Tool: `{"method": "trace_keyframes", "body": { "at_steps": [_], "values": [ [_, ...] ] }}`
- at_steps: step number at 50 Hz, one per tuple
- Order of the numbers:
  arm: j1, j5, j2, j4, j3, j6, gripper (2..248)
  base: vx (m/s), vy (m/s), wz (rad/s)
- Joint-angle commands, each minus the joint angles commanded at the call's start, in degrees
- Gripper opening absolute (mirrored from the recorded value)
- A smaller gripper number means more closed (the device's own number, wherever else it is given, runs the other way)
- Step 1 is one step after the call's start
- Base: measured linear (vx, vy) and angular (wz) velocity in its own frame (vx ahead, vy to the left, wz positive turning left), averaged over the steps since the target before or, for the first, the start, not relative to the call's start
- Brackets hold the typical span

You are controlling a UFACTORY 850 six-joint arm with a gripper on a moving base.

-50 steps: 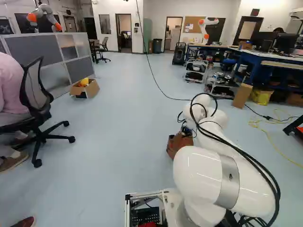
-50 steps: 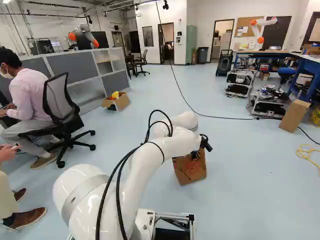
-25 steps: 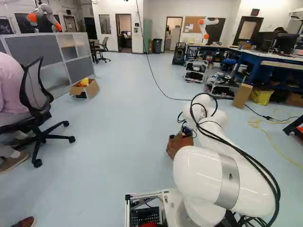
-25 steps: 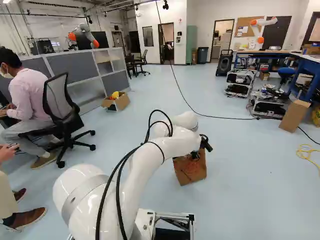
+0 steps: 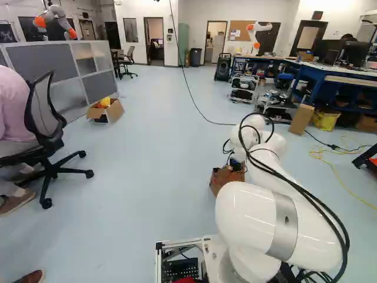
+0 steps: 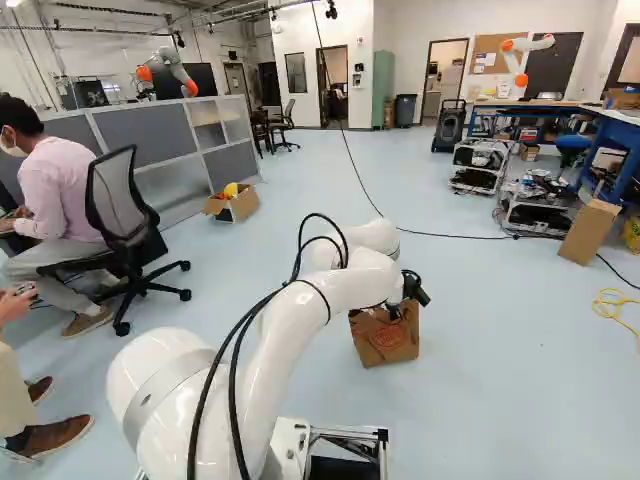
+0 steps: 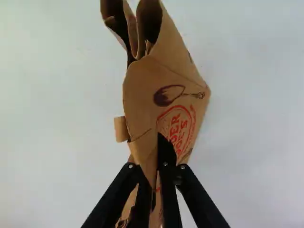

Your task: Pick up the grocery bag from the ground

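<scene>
In the right base view the gripper is at the top of the brown paper grocery bag, at the far end of my arm. The left base view shows the bag partly behind the arm. Seen from the wrist, the gripper is shut on the grocery bag, its creased paper pinched between both black fingers. Red print and a dark drawing show on the bag's side, and its folded top spreads out ahead of the fingers. Whether its bottom touches the floor I cannot tell.
An office chair with a seated person is left of the arm; another person's legs are nearer. An open cardboard box sits by the grey partition. A black cable crosses the floor. Other robots stand farther back.
The arm's far end has shifted slightly up and to the right in both base views. The bag has moved with the gripper and turned a little. The base has stayed put.
</scene>
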Motion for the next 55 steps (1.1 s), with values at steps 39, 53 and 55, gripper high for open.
{"method": "trace_keyframes", "body": {
  "at_steps": [39, 53, 55],
  "values": [
    [2.0, 15.2, 14.3, 0.0, 22.0, 0.0, 22, 0.000, 0.000, 0.000],
    [2.6, 25.0, 22.4, 0.0, 32.4, 0.0, 22, 0.000, 0.000, 0.000],
    [2.7, 26.4, 23.6, 0.0, 33.9, 0.0, 22, 0.000, 0.000, 0.000]
  ]
}}
